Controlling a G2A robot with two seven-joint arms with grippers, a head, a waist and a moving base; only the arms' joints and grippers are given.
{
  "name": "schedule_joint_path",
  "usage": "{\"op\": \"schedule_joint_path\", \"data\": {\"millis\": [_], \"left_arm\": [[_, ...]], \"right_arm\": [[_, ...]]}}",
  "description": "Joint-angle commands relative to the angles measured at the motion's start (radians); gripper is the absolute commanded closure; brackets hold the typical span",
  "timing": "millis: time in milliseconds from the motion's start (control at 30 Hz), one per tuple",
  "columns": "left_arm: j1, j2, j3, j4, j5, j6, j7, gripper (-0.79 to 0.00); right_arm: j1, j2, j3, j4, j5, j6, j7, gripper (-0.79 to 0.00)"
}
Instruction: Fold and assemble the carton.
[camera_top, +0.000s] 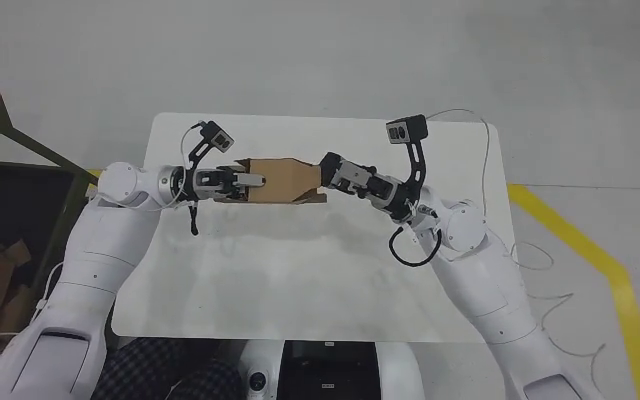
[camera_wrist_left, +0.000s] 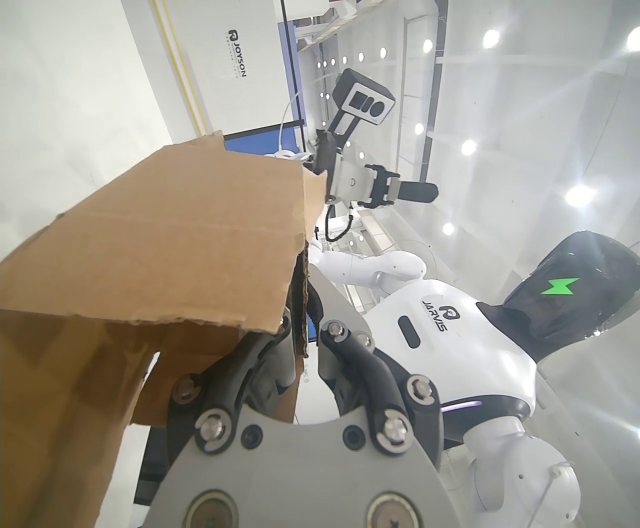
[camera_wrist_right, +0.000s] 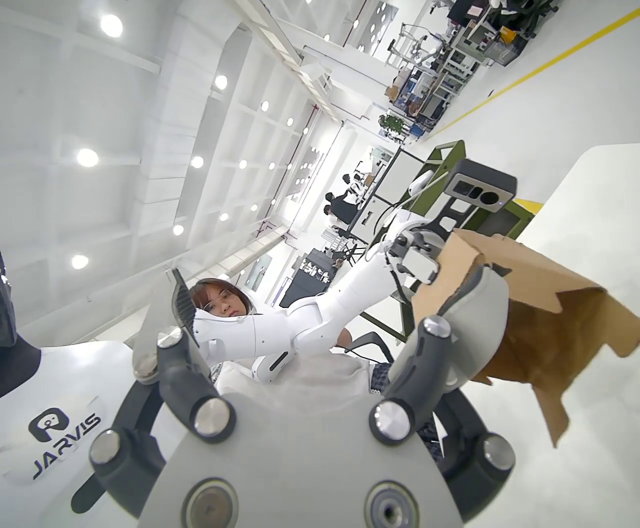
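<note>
A brown carton (camera_top: 283, 180) is held above the far middle of the white table (camera_top: 300, 290), partly unfolded, with loose flaps at both ends. My left gripper (camera_top: 255, 181) is at its left end. In the left wrist view that gripper (camera_wrist_left: 302, 320) is shut on the edge of a carton (camera_wrist_left: 165, 240) flap. My right gripper (camera_top: 322, 175) is at the carton's right end. In the right wrist view it (camera_wrist_right: 325, 290) stands wide open, one of its fingers (camera_wrist_right: 480, 305) against the carton (camera_wrist_right: 550, 310) and the other clear of it.
A dark bin (camera_top: 20, 260) with cardboard scraps stands off the table's left side. The table's near half is bare. A yellow floor line (camera_top: 570, 230) runs on the right.
</note>
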Motion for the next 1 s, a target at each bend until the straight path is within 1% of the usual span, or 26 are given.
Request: {"op": "schedule_joint_path", "data": {"millis": [0,367,667,967], "left_arm": [[-0.005,-0.003,0.009,0.001,0.016,-0.008,0.006,0.0],[-0.026,-0.019,0.044,0.007,0.056,-0.022,0.02,0.0],[-0.032,-0.025,0.046,0.003,0.057,-0.02,0.016,0.0],[-0.031,-0.025,0.031,0.002,0.058,-0.017,0.008,0.0]], "right_arm": [[0.0,-0.001,-0.006,-0.01,0.003,0.004,-0.002,-0.785],[0.041,-0.022,-0.085,0.006,-0.004,0.001,-0.011,-0.785],[0.085,-0.033,-0.131,0.014,-0.085,0.041,-0.007,-0.785],[0.09,-0.039,-0.148,0.008,-0.141,0.068,-0.041,-0.785]]}}
